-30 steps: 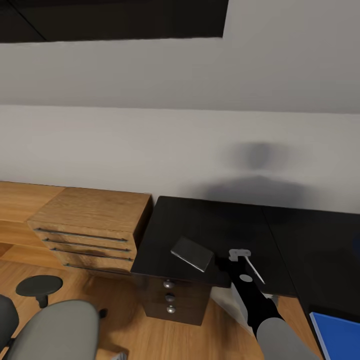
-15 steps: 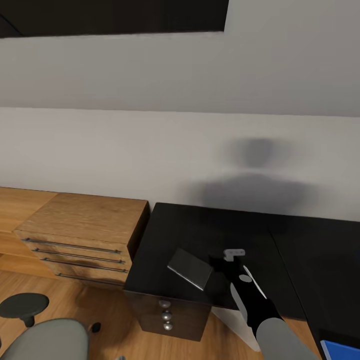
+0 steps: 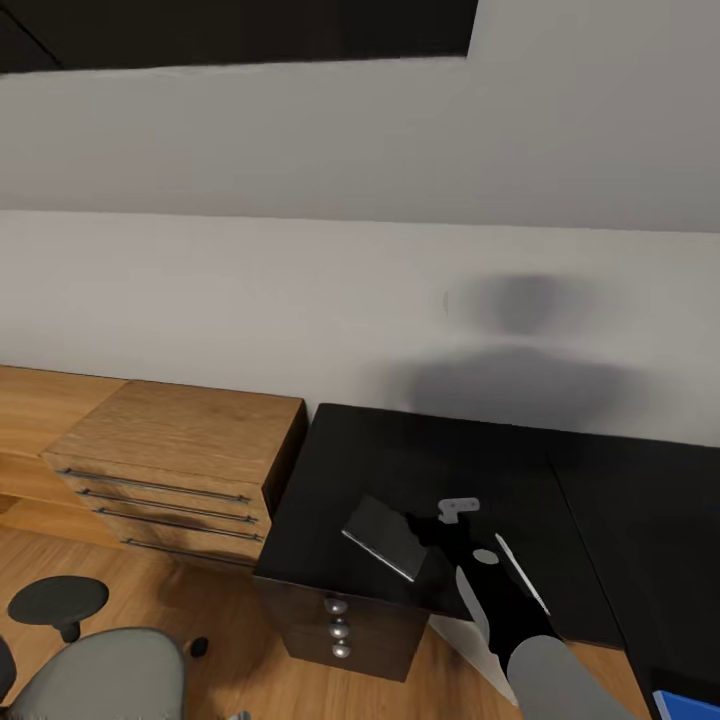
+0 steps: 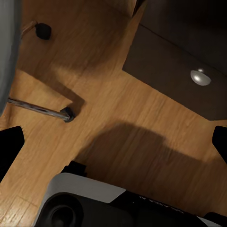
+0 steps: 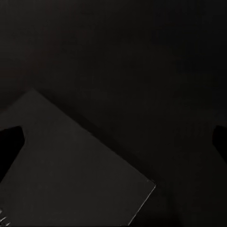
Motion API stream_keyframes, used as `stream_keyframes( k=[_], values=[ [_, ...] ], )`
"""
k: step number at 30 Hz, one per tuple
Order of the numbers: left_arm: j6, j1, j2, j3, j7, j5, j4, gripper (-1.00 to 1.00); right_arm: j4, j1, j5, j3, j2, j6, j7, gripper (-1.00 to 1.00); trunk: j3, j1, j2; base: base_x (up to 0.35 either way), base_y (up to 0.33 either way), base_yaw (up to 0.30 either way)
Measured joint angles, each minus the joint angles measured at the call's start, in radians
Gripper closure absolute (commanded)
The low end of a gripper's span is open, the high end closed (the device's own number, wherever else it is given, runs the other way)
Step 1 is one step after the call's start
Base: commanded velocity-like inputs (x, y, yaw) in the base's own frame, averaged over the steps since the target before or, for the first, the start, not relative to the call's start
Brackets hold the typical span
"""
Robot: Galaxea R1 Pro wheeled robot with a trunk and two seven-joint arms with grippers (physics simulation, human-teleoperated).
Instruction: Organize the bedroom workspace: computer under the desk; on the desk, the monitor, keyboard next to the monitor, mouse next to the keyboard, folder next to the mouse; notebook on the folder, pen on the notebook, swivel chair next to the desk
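Since 0.5 s ago the right gripper (image 3: 432, 528) has edged up-left in the head view, closer to the notebook (image 3: 384, 536); cam shifted a bit too. Notebook: thin dark grey rectangle, flat on the desk (image 3: 420, 460), lower centre of frame, nr front edge, angled. White pen (image 3: 521, 573) lies just right of the arm. R jaws apart over notebook (image 5: 66, 175). L jaws apart above wood floor (image 4: 109, 118). Swivel chair (image 3: 100, 675) lower left.

desk (image 3: 420, 455) top open | obstacles: notebook (image 3: 384, 535), pen (image 3: 520, 572)
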Motion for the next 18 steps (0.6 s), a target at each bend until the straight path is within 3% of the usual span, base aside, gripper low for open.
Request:
stream_keyframes(
  k=[10, 18],
  values=[
    [-0.001, 0.0, -0.001, 0.0, 0.0, -0.001, 0.0, -1.0, 0.0, 0.0, 0.0, -0.002, 0.004, -0.001, 0.0, -1.0, -0.012, 0.0, 0.0, 0.0, 0.0, 0.18],
    [-0.003, 0.0, -0.001, -0.008, 0.0, -0.002, -0.001, -1.0, -0.002, 0.0, 0.004, -0.004, 0.0, -0.005, -0.001, -1.0, -0.016, 0.0, 0.0, 0.0, 0.0, 0.056]
  ],
)
